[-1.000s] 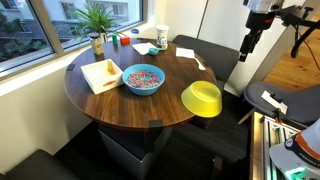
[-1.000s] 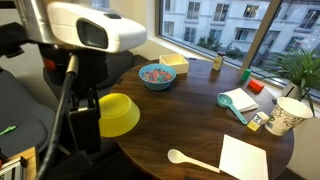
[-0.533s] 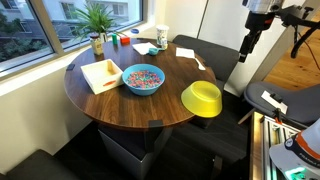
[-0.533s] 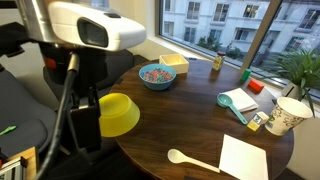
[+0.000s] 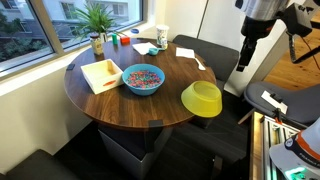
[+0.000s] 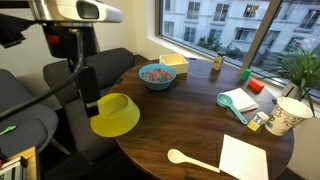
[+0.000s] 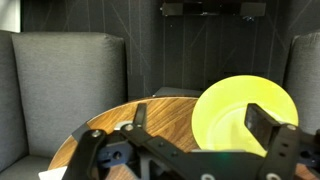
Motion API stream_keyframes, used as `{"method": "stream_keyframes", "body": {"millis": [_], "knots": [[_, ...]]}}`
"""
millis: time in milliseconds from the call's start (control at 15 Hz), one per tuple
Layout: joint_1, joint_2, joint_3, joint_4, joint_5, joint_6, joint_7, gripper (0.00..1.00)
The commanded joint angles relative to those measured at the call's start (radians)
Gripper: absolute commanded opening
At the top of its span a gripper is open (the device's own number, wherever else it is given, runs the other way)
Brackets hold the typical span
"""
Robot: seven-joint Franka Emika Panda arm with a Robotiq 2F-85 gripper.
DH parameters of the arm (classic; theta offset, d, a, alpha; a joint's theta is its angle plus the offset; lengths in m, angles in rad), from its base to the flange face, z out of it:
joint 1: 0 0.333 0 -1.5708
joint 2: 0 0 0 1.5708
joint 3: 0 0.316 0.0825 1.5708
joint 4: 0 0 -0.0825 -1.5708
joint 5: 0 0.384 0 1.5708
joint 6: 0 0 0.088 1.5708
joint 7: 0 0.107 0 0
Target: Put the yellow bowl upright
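One round wooden table is carrying two bowls. One gripper is hovering off the table's edge, fingers spread apart, gripping nothing. One yellow bowl is lying tilted at that edge, near one blue bowl of speckled contents.

bare table beside yellow bowl, blue bowl near

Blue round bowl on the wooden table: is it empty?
No, the blue round bowl holds colourful speckled pieces inside.
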Motion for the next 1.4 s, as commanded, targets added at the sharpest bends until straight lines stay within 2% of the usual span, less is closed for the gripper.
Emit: {"method": "stream_keyframes", "body": {"millis": [0,67,600,733,1067,1200,1333], "knots": [[0.067,-0.067,0.065,-0.045,-0.042,0.005,0.036,1.0],[0.053,-0.016,0.029,-0.002,-0.019,-0.004,0.021,1.0],[0.063,-0.017,0.021,-0.002,-0.018,-0.004,0.028,1.0],[0.061,0.002,0.062,-0.007,-0.043,-0.034,0.083,1.0],[0.112,-0.009,0.114,-0.057,0.002,0.003,0.154,1.0],[0.144,-0.021,0.133,-0.088,0.009,0.023,0.16,1.0],[0.192,-0.033,0.15,-0.133,-0.009,0.062,0.106,1.0]]}}
